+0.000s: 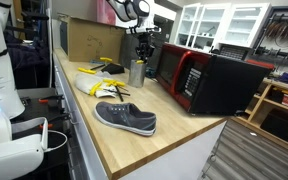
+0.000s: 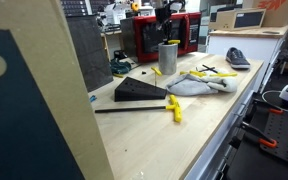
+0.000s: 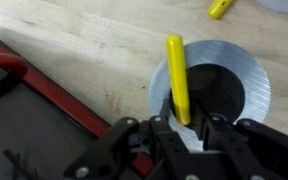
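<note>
Your gripper [image 3: 189, 126] is still closing around the stick [image 3: 177, 75], cup [image 3: 256, 95] just beneath it; the stick looks light, stiff and slick, so hold it mid-shaft.

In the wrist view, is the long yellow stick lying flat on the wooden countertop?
No: the yellow stick crosses the rim of the metal cup, its lower end over the dark opening, at the gripper.

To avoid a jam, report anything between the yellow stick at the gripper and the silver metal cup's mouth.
Nothing visible does. The yellow plastic stick, at the gripper, sits right over the round silver metal cup, whose dark mouth looks bare.
</note>
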`<state>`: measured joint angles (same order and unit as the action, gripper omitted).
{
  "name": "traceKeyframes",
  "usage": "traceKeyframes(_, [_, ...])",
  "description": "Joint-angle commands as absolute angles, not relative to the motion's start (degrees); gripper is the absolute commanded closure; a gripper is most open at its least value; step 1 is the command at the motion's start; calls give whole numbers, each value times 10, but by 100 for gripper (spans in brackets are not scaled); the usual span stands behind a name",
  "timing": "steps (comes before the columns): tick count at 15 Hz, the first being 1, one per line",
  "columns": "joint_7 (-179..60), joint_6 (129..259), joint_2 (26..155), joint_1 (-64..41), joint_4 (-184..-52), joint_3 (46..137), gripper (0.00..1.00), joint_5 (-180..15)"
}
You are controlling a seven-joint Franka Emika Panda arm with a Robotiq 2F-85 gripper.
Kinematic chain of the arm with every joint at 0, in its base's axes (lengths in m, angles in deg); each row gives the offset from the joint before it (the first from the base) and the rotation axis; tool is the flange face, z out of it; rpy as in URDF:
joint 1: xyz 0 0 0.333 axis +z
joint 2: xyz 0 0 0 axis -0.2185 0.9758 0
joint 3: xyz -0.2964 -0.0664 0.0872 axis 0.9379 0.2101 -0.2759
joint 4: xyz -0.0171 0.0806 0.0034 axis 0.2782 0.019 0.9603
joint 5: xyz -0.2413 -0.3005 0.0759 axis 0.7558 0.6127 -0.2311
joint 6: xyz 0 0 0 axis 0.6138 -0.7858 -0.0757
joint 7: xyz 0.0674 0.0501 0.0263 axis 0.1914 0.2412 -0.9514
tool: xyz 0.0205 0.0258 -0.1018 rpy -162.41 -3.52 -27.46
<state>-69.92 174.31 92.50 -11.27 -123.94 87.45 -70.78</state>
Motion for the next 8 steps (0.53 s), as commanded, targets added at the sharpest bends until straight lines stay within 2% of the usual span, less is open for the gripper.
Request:
traceKeyframes(1, [-723, 1716, 924, -117, -1241, 878, 99, -702])
traceKeyframes(3, [-729, 1712, 922, -117, -1242, 878, 96, -702])
traceKeyframes(8, [-722, 1696, 908, -114, -1238, 878, 96, -703])
